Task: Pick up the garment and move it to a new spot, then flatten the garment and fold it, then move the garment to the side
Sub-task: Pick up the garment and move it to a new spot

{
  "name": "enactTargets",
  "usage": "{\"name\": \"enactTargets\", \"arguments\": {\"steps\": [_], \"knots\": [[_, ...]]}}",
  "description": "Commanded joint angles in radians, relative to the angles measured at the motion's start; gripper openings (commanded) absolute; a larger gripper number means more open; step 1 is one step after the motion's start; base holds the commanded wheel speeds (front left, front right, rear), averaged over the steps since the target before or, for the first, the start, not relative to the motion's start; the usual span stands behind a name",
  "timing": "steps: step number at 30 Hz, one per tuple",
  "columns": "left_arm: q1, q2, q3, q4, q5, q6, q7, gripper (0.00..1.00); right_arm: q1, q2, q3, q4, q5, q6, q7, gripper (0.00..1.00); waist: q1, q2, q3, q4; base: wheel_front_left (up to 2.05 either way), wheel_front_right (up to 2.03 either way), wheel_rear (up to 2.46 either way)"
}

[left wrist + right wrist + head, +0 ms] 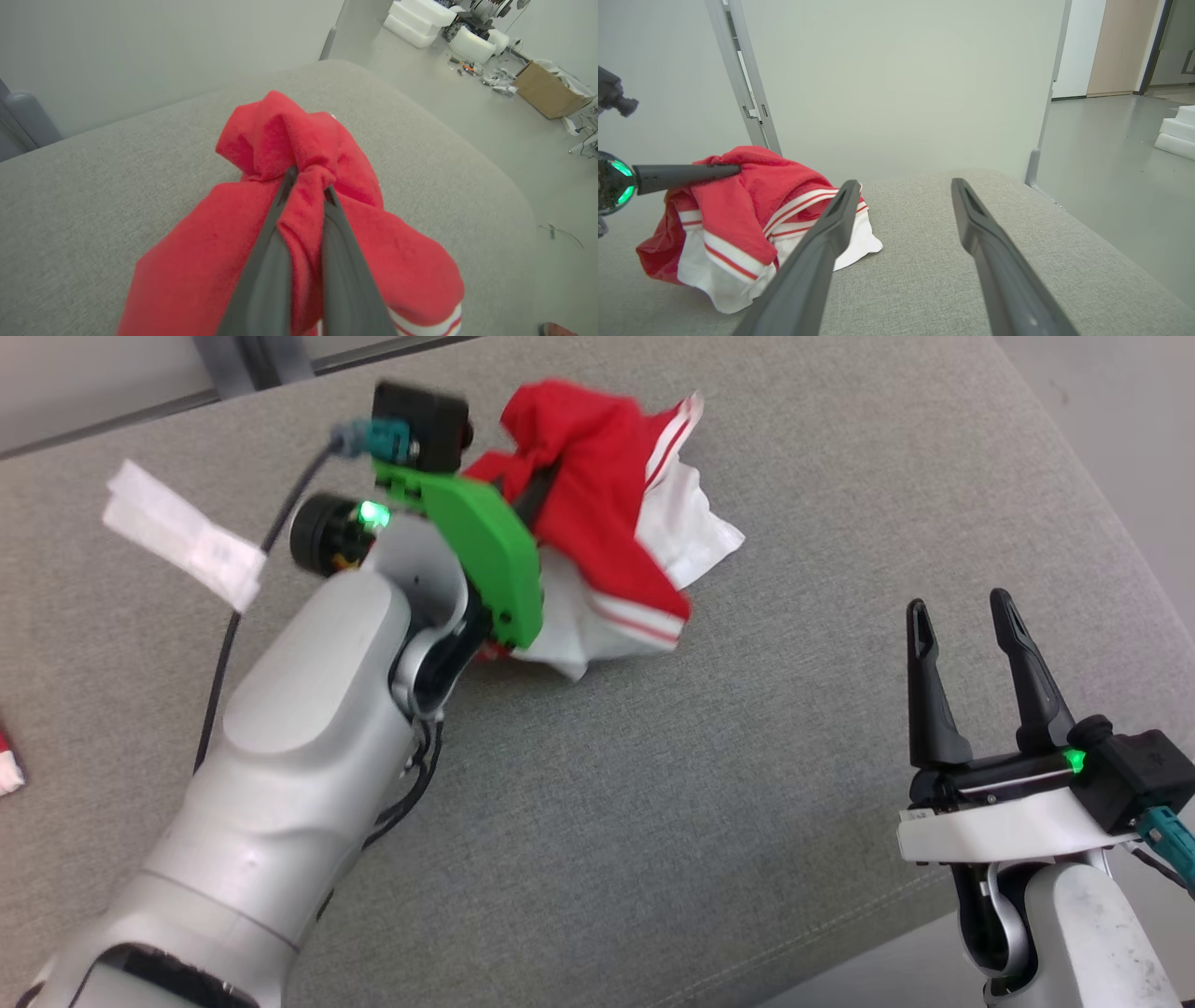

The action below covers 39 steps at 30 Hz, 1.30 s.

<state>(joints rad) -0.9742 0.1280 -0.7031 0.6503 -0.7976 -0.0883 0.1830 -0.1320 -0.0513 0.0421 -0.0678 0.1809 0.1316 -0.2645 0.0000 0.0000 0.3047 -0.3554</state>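
While a paper strip point(182, 537) is attached to its cable, the left gripper point(308, 179) is clenching the garment point(261, 135). The right gripper point(962, 609) is hovering apart, fingers spread.

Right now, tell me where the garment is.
In the head view, top centre: the garment sits bunched on the grey cushion, pinched by the left tool.

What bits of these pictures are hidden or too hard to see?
- Head view: the green bracket hides most of the left pincer gripping the garment.
- Head view: a red-and-white thing is cut off by the left edge.
- Left wrist view: the bits on the floor are too small to name.
- The garment is bunched, so its kind is unclear.
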Motion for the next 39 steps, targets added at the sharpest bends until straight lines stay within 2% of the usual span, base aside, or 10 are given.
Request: {"name": "enactTargets", "arguments": {"steps": [1,5,6,7,11,16,22,26,32,39], "knots": [[0.042,0.019,-0.006,0.03,0.008,-0.006,-0.02,0.0,-0.017,0.001,0.005,-0.004,0.01,-0.002,0.0,1.0,0.0,0.0,0.081,-0.051,0.0,0.0,0.0],[0.09,0.032,-0.033,0.114,0.054,0.0,-0.123,0.0,-0.026,0.001,0.005,0.002,0.009,-0.002,0.0,1.0,0.0,0.0,0.095,-0.045,0.0,0.0,0.0],[0.097,0.03,-0.041,0.13,0.069,0.0,-0.15,0.08,-0.026,0.0,0.002,0.004,0.005,-0.002,0.0,1.0,0.0,0.0,0.093,-0.039,0.0,0.0,0.0],[0.101,0.021,-0.046,0.146,0.087,0.005,-0.199,1.0,-0.023,0.001,-0.002,0.007,-0.004,-0.002,0.0,1.0,0.0,0.0,0.085,-0.025,0.0,0.0,0.0],[0.113,0.011,-0.069,0.15,0.141,0.014,-0.347,1.0,-0.003,0.0,-0.004,0.016,-0.043,-0.002,0.0,1.0,0.0,0.0,0.034,0.033,0.0,0.0,0.0],[0.217,0.042,-0.037,0.102,0.19,0.094,-0.445,1.0,0.03,-0.001,0.039,0.021,-0.083,-0.002,0.0,1.0,0.0,0.0,-0.077,0.126,0.0,0.0,0.0],[0.498,0.067,0.152,-0.159,0.251,0.188,-0.447,1.0,0.084,-0.002,0.074,0.075,-0.096,-0.002,0.0,1.0,0.0,0.0,-0.188,0.235,0.0,0.0,0.0],[0.711,0.046,0.299,-0.335,0.343,0.21,-0.447,1.0,0.123,-0.001,0.071,0.1,-0.105,-0.002,0.0,1.0,0.0,0.0,-0.259,0.285,0.0,0.0,0.0],[0.943,-0.03,0.509,-0.563,0.498,0.167,-0.448,1.0,0.154,0.0,0.062,0.1,-0.099,-0.002,0.0,1.0,0.0,0.0,-0.292,0.32,0.0,0.0,0.0],[1.069,-0.074,0.599,-0.712,0.609,0.11,-0.447,1.0,0.199,0.0,0.055,0.081,-0.088,-0.002,0.0,1.0,0.0,0.0,-0.324,0.33,0.0,0.0,0.0]]}}
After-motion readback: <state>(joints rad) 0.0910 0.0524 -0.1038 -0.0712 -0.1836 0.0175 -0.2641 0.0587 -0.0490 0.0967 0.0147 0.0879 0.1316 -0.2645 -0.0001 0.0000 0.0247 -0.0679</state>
